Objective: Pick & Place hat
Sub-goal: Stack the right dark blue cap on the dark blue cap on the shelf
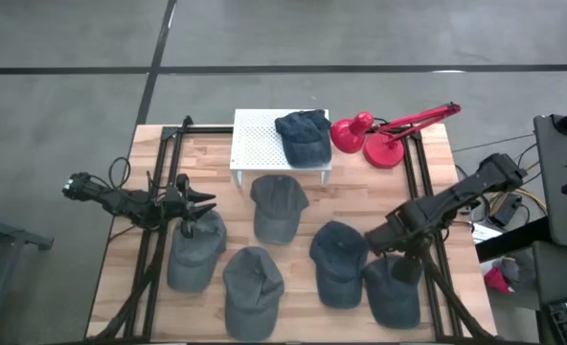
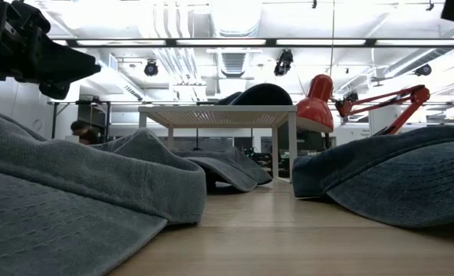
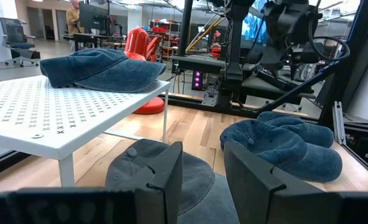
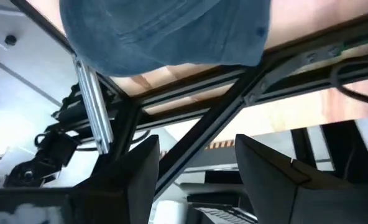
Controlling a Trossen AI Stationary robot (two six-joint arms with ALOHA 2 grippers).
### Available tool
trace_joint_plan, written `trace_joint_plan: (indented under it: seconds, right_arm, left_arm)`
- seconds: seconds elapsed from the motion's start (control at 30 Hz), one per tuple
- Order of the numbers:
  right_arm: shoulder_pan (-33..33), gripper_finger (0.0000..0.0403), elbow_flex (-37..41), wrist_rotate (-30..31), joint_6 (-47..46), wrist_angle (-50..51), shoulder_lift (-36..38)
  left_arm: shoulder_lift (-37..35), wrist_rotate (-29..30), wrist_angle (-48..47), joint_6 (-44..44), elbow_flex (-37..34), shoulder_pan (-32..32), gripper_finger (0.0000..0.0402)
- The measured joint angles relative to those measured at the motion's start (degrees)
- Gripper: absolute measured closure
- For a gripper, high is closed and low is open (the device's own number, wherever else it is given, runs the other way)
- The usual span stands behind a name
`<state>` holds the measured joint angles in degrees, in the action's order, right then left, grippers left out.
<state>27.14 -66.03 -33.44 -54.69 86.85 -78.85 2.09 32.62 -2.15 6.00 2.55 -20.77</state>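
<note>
Hats everywhere around the white perforated stand (image 1: 279,144). From the high view, one dark blue hat (image 1: 303,136) already sits on top of the stand, and five more lie on the wooden table (image 1: 427,182) in front of it: a grey cap (image 1: 278,207) just before the stand, two grey ones (image 1: 195,251) (image 1: 253,289) off to the left side, two blue ones (image 1: 340,261) (image 1: 392,290) to the right. A red desk lamp (image 1: 379,136) stands just right of the stand. The left gripper (image 1: 195,199) hovers just left of the stand's front edge, fingers spread, holding nothing; the right gripper (image 1: 387,240) hangs well right of the stand, over the right side of the right-hand blue hat.

Low view: soft, slumped denim crowns in the foreground, the stand behind them with its hat showing as a dark dome on top.

Left wrist view: open fingers (image 3: 165,177), nothing between them, a grey cap directly beyond them, the stand alongside.

Right wrist view: fingers (image 4: 143,165) parted and empty, a blue hat's brim above the table frame.

My read: between picks. The next move calls for lowering onto a crown and pinching the limp cloth.
</note>
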Motion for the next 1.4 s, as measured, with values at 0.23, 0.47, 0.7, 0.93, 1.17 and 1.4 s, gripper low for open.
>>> trace_joint_plan:
  seconds: [0.23, 0.47, 0.7, 0.93, 1.17, 1.4]
  right_arm:
    - [1.98, 0.0195, 3.56, -1.39, -1.96, -4.74, -0.02]
    - [2.38, 0.0195, 6.62, -1.48, -1.75, -5.61, -0.02]
    - [2.55, 0.0194, 9.79, 1.24, -0.59, -11.84, -0.02]
    - [2.64, 0.0157, 11.44, 3.46, -0.18, -15.03, -0.04]
    - [2.73, 0.0105, 12.05, 3.57, -0.35, -25.96, -0.11]
    - [3.15, 0.0079, 12.05, 3.59, -0.09, -26.32, -3.19]
  left_arm:
    - [0.0, 0.0, 0.01, 0.38, -0.01, 0.0, 0.028]
    - [0.0, 0.0, 0.02, 0.46, -0.02, -0.01, 0.028]
    - [0.0, 0.0, 0.02, 0.46, -0.02, 0.02, 0.028]
    - [0.0, 0.0, 0.02, 0.46, -0.02, 0.0, 0.028]
    - [-0.02, 0.0, 0.04, 0.44, -0.02, -0.01, 0.028]
    - [0.0, 0.0, 0.04, 0.44, -0.02, 0.01, 0.028]
